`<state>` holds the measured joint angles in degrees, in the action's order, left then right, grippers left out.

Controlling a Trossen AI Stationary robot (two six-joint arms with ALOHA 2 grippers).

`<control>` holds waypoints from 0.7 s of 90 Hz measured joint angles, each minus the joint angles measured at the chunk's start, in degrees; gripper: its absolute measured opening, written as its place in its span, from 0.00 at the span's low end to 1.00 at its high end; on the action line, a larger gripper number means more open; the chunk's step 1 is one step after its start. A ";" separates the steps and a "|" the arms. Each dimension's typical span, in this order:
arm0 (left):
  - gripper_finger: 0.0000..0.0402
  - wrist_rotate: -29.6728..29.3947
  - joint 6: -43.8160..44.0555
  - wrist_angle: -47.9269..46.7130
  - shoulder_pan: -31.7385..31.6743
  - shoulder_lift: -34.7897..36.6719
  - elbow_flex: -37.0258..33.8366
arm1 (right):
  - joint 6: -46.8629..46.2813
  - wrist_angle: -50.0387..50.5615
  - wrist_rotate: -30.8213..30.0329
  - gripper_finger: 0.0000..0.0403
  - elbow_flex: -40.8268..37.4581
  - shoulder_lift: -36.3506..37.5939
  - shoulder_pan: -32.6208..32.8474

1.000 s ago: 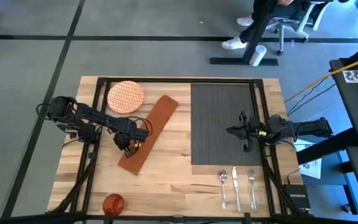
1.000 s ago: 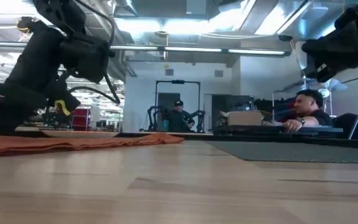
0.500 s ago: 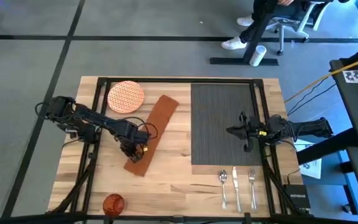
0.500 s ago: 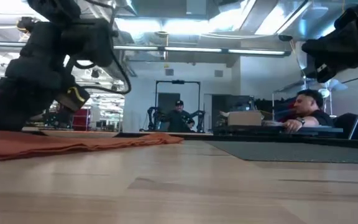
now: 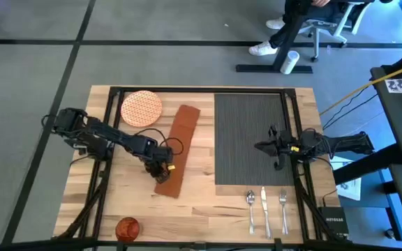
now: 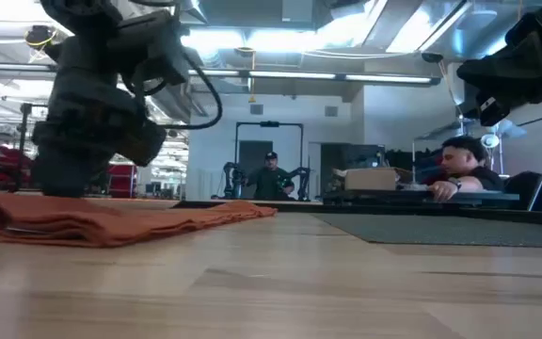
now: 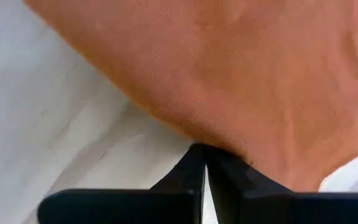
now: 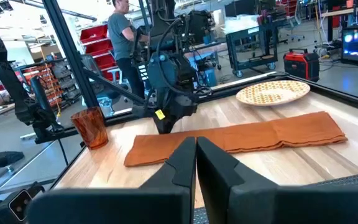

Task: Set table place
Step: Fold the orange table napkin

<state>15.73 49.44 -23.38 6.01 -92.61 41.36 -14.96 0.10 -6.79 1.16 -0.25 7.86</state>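
A long brown napkin [image 5: 176, 150] lies flat on the light-wood table [image 5: 208, 209], left of the dark grey ribbed placemat [image 5: 250, 136]. My left gripper [image 5: 160, 169] is shut on the napkin near its near end. My right gripper [image 5: 274, 148] hovers shut and empty above the placemat's right part, well above the table in the low view [image 6: 516, 66]. The round orange-patterned plate [image 5: 142, 108] rests at the far left. The spoon [image 5: 250, 209], knife [image 5: 264, 208] and fork [image 5: 283, 209] lie side by side near the front right. The orange cup [image 5: 127, 227] stands at the front left. My left gripper pinches the napkin's left long edge [image 7: 229, 146], close to its near end, between its two fingers. The fingers come from above, pointing down. The napkin stays on the table, and its near end [image 6: 26, 221] is slightly bunched.
Black rails [image 5: 292, 111] run along the table's edges. Bare wood lies between the napkin and the cutlery. Beyond the table, people sit and stand in a workshop.
My left gripper has moved toward the table's right and near edges, staying shut, and has dragged the napkin's near end along the wood. The napkin has turned about its far end, which has stayed near the plate, and now lies closer to parallel with the placemat.
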 joint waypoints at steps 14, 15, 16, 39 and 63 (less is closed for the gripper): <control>0.00 -0.01 0.10 6.18 -0.36 -1.07 0.00 | 0.00 0.00 0.04 0.00 0.00 -0.02 0.00; 0.00 -0.14 0.11 6.64 -0.36 -1.09 0.00 | 0.00 0.00 0.06 0.00 0.01 -0.02 0.00; 0.00 -0.30 0.13 7.10 -0.36 -1.10 0.00 | 0.00 0.00 0.07 0.00 0.01 -0.02 0.00; 0.00 -3.65 0.30 18.45 -0.50 -2.21 0.00 | 0.00 0.02 0.20 0.00 -0.01 -0.02 0.00; 0.00 -2.77 -5.38 21.65 -0.53 -6.55 3.20 | -0.34 -0.24 1.40 0.00 -0.05 0.00 0.00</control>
<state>12.96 44.06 -1.73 5.47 -99.16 44.57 -15.30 -0.14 -5.39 1.10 -0.25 7.86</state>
